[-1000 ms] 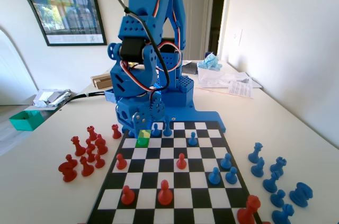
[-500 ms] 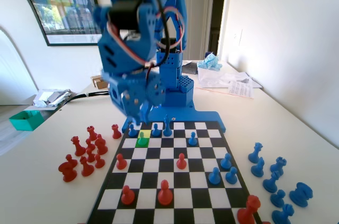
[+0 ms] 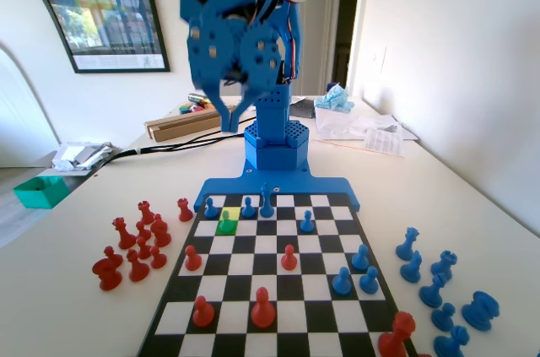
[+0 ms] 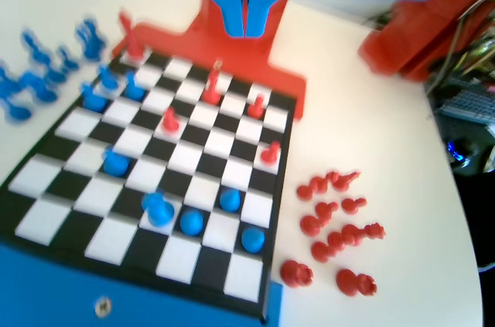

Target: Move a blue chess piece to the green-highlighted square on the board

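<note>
Lifted clear since the earlier frames – claw (image 3: 229, 116) was down by the green-highlighted square (image 3: 226, 227), now high above the board (image 3: 337, 308), jaws pressed together, empty. Blue chess piece (image 3: 224, 219) stands upright on that green square, well below the claw and on the board's far side in the fixed view. No readable writing; framed poster text too small.

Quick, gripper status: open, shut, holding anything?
Gripper: shut, raised high above the board, holding nothing.
</note>
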`<action>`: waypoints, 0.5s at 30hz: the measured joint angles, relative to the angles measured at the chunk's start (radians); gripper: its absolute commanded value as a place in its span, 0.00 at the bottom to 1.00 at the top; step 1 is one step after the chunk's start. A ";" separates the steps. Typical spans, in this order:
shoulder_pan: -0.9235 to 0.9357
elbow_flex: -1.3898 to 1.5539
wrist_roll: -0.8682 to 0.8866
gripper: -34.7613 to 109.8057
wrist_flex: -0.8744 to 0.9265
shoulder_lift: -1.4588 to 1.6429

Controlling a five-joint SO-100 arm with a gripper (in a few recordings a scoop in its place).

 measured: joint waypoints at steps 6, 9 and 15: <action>0.006 0.034 0.081 0.25 0.107 0.218; -0.014 0.014 0.130 0.25 0.212 0.284; -0.072 -0.054 0.209 0.25 0.383 0.416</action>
